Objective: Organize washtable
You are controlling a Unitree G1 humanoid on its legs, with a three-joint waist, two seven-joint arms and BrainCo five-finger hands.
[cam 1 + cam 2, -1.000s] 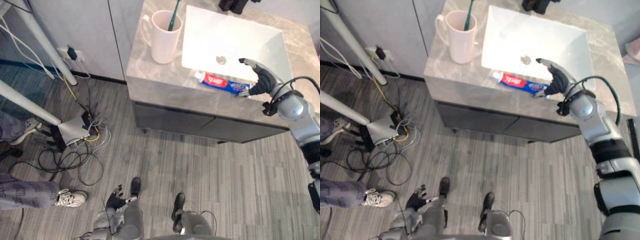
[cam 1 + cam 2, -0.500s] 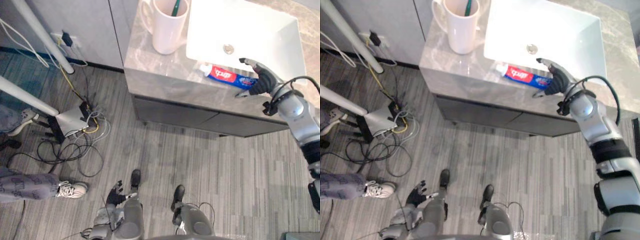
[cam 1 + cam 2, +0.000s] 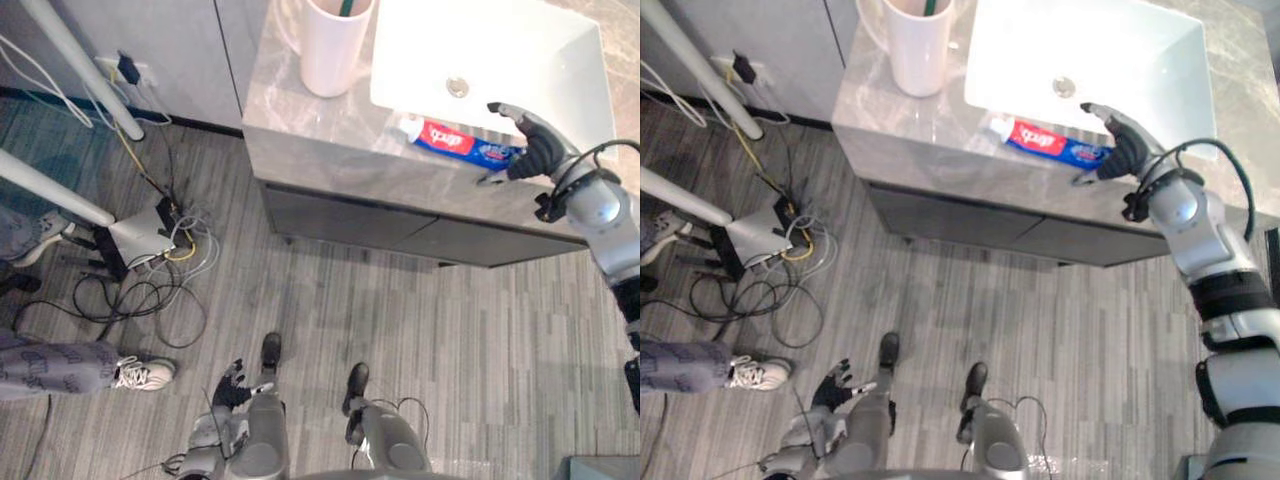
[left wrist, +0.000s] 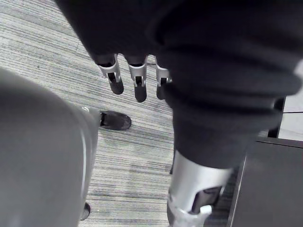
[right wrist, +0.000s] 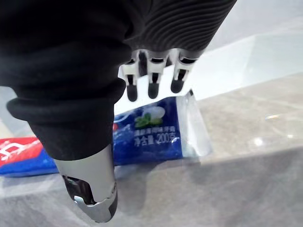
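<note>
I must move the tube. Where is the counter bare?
Bare counter: in front of the mug, left of the toothpaste tube; also the strip right of the basin. Crowded: the front ledge before the basin, where the tube lies with the right hand over its tail.

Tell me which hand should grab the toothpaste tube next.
The right hand. It is at the counter with open fingers over the tail end of the toothpaste tube, which lies along the front edge of the sink. The left hand hangs low by the floor, far from it.

head stereo pair looking steeply down, both share washtable (image 3: 300,130), wrist cameras close-up
</note>
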